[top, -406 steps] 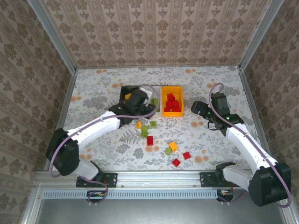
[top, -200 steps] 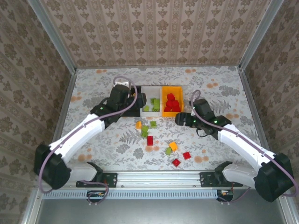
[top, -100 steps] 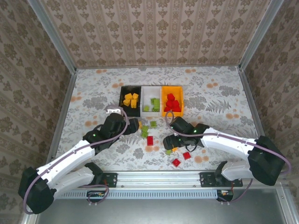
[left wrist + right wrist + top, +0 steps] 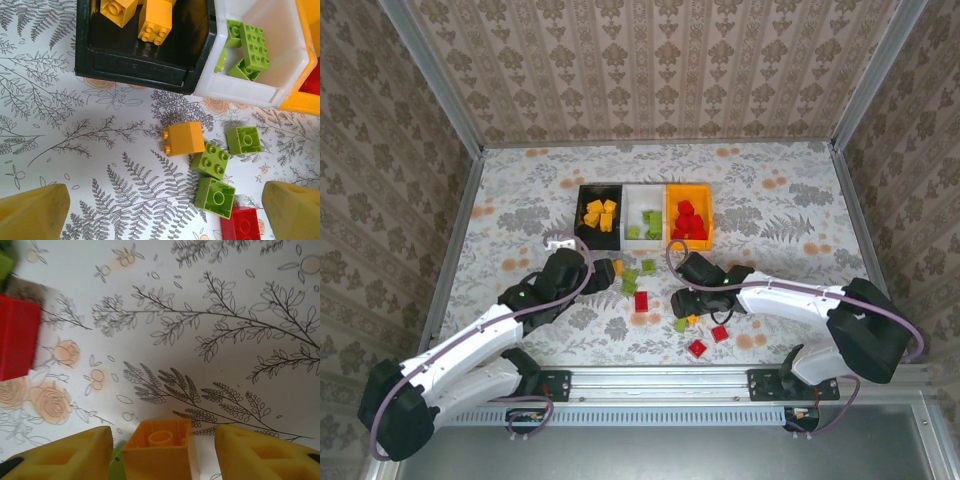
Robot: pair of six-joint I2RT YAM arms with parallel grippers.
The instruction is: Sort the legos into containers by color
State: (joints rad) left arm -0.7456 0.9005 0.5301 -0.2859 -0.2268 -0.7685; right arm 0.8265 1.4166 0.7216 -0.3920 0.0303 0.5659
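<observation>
Three bins stand in a row: the black bin (image 4: 582, 225) holds orange-yellow legos, the white bin (image 4: 643, 238) green ones, the orange bin (image 4: 689, 243) red ones. Loose legos lie in front of them. My left gripper (image 4: 602, 272) hovers open above the table; in the left wrist view its fingers (image 4: 35, 212) stand wide apart below an orange-yellow brick (image 4: 183, 138), three green bricks (image 4: 211, 161) and a red brick (image 4: 240, 224). My right gripper (image 4: 162, 452) is open, straddling an upside-down orange-yellow brick (image 4: 157, 450) without touching it.
A red brick (image 4: 17, 337) lies to the left of my right gripper, and a green sliver (image 4: 116, 465) sits against the orange-yellow brick. Two more red bricks (image 4: 720, 333) (image 4: 697, 348) lie near the table's front edge. Aluminium rails frame the table.
My left arm drew back from the white bin to the loose bricks in front of it. My right arm swung left and down from the right side onto the orange-yellow brick.
</observation>
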